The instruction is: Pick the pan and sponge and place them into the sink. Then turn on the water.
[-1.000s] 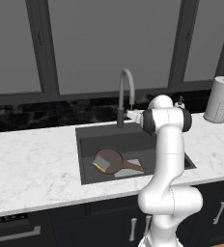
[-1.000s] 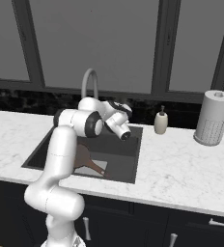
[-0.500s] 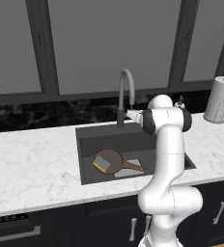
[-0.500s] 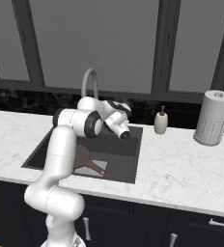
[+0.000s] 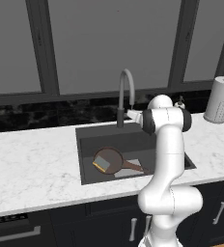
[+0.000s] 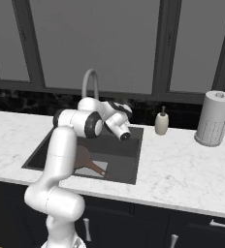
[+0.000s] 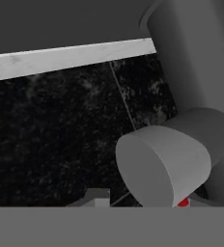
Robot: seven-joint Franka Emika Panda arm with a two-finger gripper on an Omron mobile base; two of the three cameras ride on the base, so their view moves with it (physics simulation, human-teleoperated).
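Note:
The dark reddish pan (image 5: 115,157) lies on the floor of the sink (image 5: 133,137), its brown handle (image 6: 96,168) pointing toward the front right. The sponge (image 5: 102,164) rests in the pan. My arm reaches over the basin, and my gripper (image 5: 132,115) is at the foot of the grey gooseneck faucet (image 5: 126,79). In the hand view the faucet's column (image 7: 196,62) and a short grey side lever (image 7: 162,166) are very close. The fingertips are hidden, so I cannot tell whether they are shut on the lever. No water shows at the spout.
A paper towel roll (image 6: 212,117) stands on the counter at the far right, and a small beige soap bottle (image 6: 161,122) stands behind the sink's right corner. White marble counter (image 5: 32,164) runs to the left. Dark windows and a black backsplash rise behind.

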